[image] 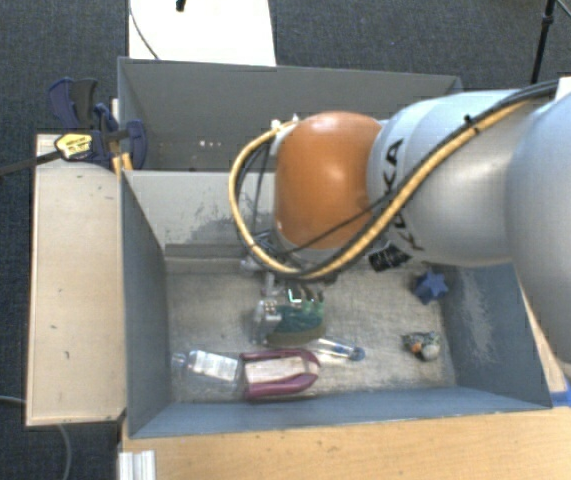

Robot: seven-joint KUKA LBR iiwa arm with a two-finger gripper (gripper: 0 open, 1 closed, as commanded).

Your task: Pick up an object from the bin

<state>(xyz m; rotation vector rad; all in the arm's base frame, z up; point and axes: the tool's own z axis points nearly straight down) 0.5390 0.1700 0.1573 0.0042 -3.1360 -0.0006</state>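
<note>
Because the grey bin (145, 303) was deep and the arm (485, 208) with its orange cover (325, 178) hung over much of its floor, a blind close looked the main risk. The gripper (285, 308) sat low near the floor's middle; whether it was spread or pinched shut could not be told. A green thing (312, 316) lay just beside it at 3 o'clock and might be nudged aside rather than caught. A maroon pouch (280, 373) at 6 o'clock, a clear bottle (205, 365) at 8 and a blue-capped tube (340, 350) at 5 lay near enough to snag.
</note>
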